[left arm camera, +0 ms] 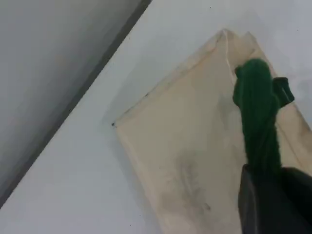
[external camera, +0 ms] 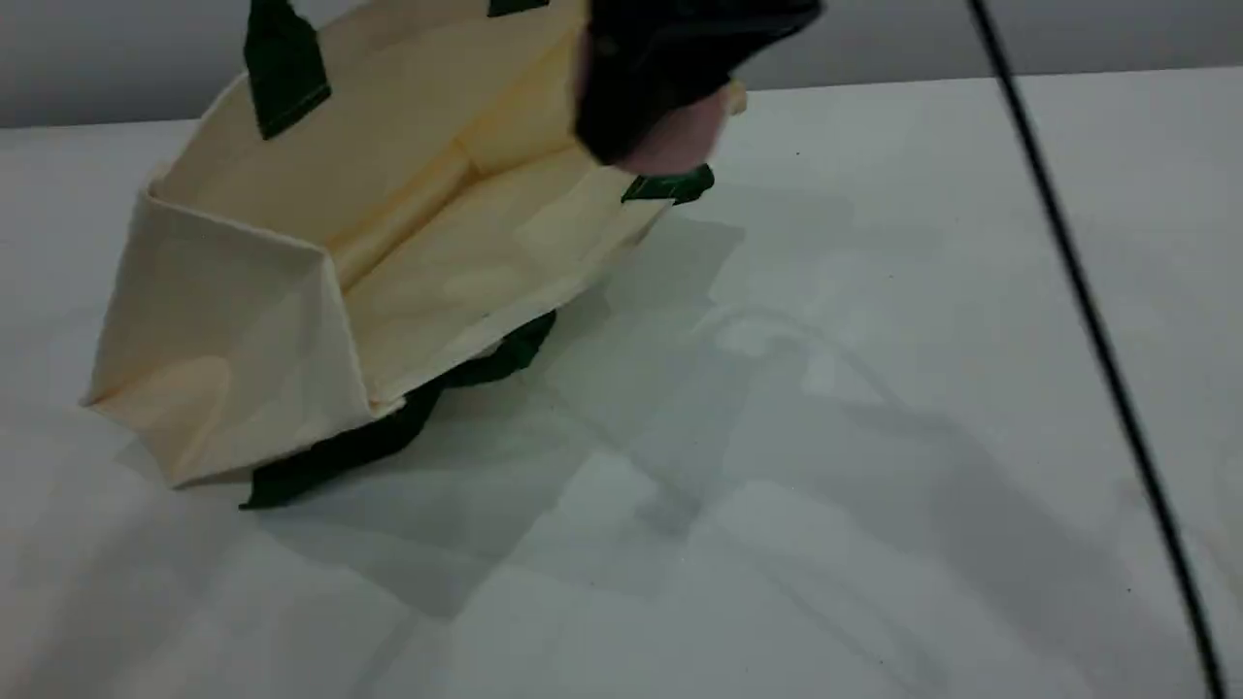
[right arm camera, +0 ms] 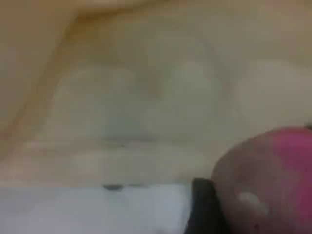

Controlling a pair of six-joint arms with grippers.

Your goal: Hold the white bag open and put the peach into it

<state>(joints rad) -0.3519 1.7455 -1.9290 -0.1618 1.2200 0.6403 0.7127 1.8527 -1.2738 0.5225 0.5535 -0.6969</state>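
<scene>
Peach [external camera: 680,136]: clamped in the right end effector [external camera: 646,92], jaws part-closed around it, only its pink underside showing below the black fingers. It sits at the right-hand end of the bag [external camera: 291,291] mouth, level with the rim. I cannot tell from the scene view whether it is just inside or just outside the edge. The right wrist view looks past the fruit onto cream cloth, with a strip of counter [external camera: 874,437] along the bottom, so I judge it at the threshold, not deep in.

Bag: tipped over on the counter, mouth wide and facing the scene camera, gussets spread, inside bare.

Handle [left arm camera: 257,107]: green rope, pinched in the left end effector [left arm camera: 275,195], jaws fully closed on it. This lifts the upper panel and keeps the mouth open. The second handle lies flat under the lower panel.

Progress, my estimate:
- Done: bag held open; peach picked up and brought to the mouth.
- Left: carry the peach further in over the lower panel, release, withdraw.

Cable [external camera: 1068,291] crosses the right of the scene, well apart from the bag.
</scene>
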